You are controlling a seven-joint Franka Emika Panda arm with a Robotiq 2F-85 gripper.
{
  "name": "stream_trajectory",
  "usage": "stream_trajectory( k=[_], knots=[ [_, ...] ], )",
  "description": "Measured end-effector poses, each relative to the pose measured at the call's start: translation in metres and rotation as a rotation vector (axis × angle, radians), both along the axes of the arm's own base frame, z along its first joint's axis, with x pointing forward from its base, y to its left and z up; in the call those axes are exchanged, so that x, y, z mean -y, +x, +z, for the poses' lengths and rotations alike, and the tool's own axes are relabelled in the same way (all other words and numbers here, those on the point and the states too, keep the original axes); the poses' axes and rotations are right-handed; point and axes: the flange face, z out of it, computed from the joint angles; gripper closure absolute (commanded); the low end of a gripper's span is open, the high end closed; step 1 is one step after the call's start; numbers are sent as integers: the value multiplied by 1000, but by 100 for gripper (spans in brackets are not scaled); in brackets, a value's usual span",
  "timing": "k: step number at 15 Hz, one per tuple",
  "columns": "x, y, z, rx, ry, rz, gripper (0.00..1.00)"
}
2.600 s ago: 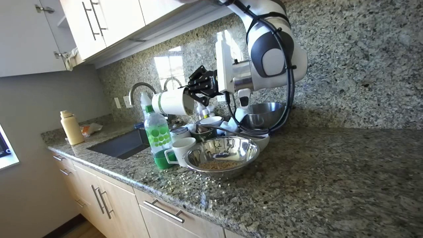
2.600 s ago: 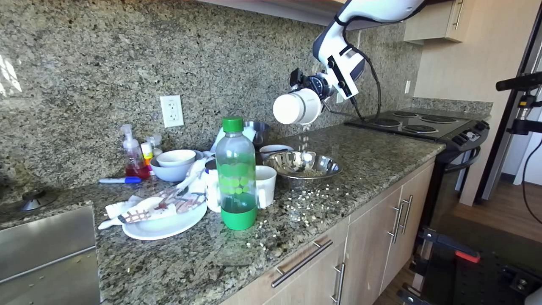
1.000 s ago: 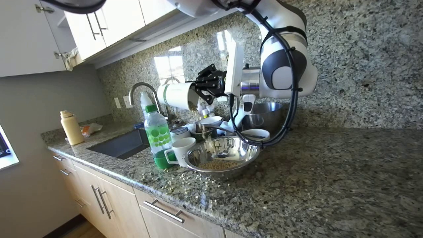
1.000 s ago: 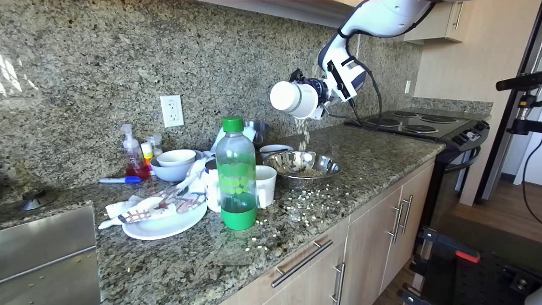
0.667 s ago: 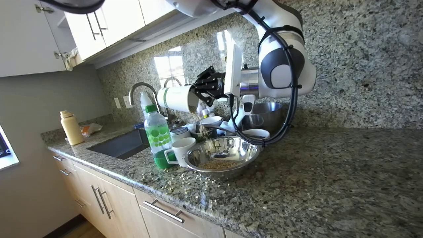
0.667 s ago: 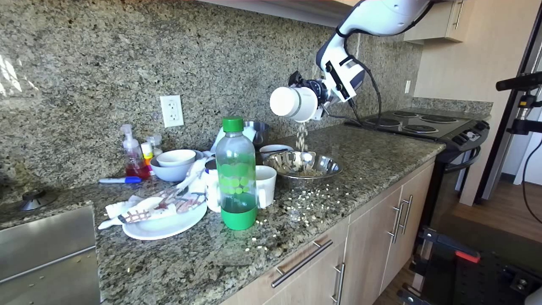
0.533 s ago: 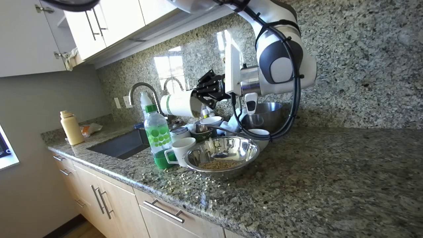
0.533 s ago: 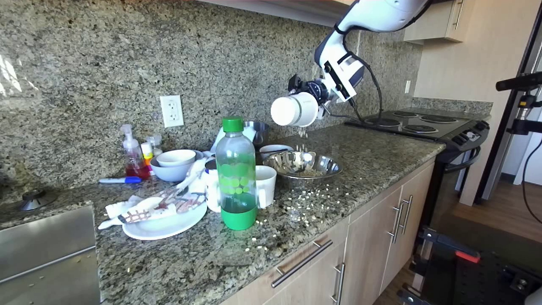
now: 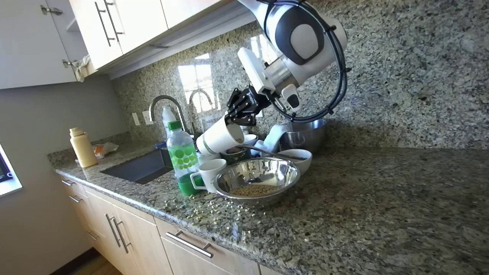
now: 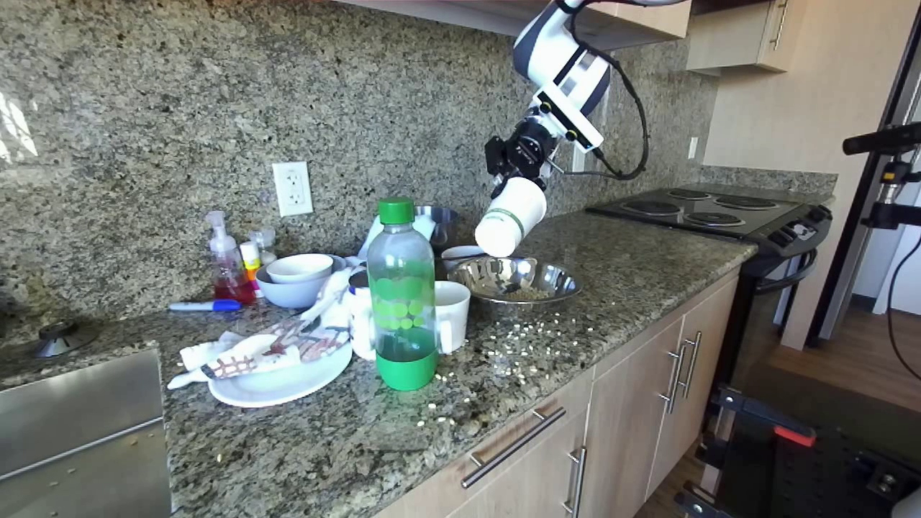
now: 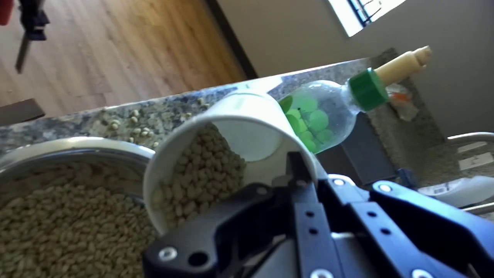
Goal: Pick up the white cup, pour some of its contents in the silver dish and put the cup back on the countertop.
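In an exterior view the speckled granite bench (image 10: 309, 446) carries scattered pale grains (image 10: 522, 373), a green-capped bottle (image 10: 403, 316) and, further along, the silver dish (image 10: 486, 278) with grains inside; beyond stands a black stove (image 10: 768, 219). The gripper (image 11: 313, 172), nearly closed, pinches the white cup (image 10: 512, 217) by its rim; the cup hangs tilted below, mouth above base, clear of the bench.

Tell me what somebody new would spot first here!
Probably the black gripper holding a tilted white cup in the air near the shiny silver dish, with pale grains in both. Next, likely the tall green-capped bottle, upright near the middle of an exterior view. Then perhaps the loose grains scattered on the countertop beside the silver dish.
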Motion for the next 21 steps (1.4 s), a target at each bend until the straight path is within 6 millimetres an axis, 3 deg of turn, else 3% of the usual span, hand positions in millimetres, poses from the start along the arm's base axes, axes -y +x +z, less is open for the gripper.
stream_trajectory(
  k=[4,8,15,21],
  knots=[
    [-26,-6,25,36,-236,76,99],
    [-64,-24,54,62,-473,170,99],
    [-164,-74,92,156,-761,285,99],
    [-249,-104,103,235,-848,330,99]
  ],
)
